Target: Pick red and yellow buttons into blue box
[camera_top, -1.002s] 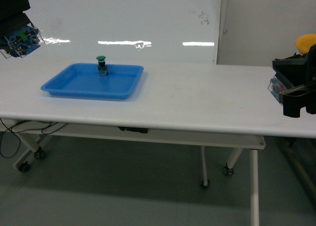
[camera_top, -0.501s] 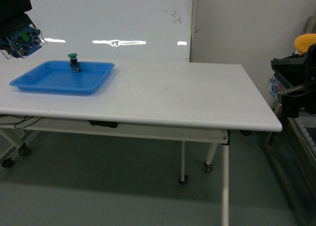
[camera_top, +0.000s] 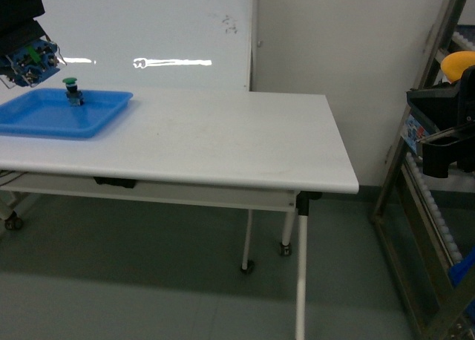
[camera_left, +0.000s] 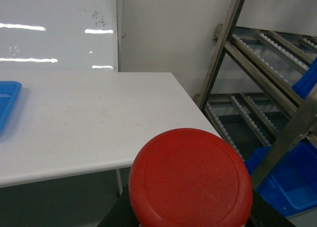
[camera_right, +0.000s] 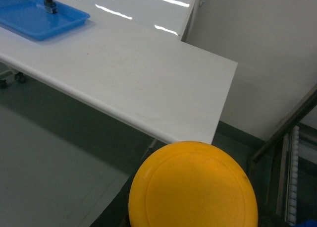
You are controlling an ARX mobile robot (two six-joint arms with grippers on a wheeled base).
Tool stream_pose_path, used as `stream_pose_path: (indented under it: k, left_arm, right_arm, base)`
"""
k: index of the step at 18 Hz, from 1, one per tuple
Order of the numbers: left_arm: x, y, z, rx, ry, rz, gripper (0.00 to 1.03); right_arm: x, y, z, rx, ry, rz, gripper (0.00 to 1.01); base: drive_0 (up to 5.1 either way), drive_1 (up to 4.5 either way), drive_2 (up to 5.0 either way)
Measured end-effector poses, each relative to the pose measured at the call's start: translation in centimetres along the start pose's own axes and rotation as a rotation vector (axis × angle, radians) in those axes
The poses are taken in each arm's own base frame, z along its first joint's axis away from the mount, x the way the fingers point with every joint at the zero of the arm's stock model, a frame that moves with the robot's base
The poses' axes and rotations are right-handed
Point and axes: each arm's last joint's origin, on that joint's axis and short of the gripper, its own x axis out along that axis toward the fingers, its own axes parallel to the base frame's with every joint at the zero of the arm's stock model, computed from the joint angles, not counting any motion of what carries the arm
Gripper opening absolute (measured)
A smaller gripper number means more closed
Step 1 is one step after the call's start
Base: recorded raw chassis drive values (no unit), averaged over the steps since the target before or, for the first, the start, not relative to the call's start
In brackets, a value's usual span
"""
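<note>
Red button [camera_left: 190,180] big at the bottom of the left wrist view, pinched in the left gripper [camera_top: 30,58]. Yellow button [camera_right: 193,187] pinched in the right gripper [camera_top: 445,143], far right.

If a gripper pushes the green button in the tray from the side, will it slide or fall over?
The green button looks top-heavy, a wide cap on a narrow base, so a high push would probably tip it. The shallow blue tray looks smooth, so a low push may slide it. It seems rigid.
</note>
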Motion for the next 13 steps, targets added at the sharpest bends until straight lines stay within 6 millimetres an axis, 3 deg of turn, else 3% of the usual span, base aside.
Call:
stream_pose_path:
  k: [13]
  left_arm:
    - [0.0, -0.03, 0.03, 0.001, -0.003, -0.002, 0.24]
  right_arm:
    - [0.0, -0.01, 0.0, 0.0, 0.0, -0.001, 0.26]
  base:
    - [4.6, -2.15, -2.2]
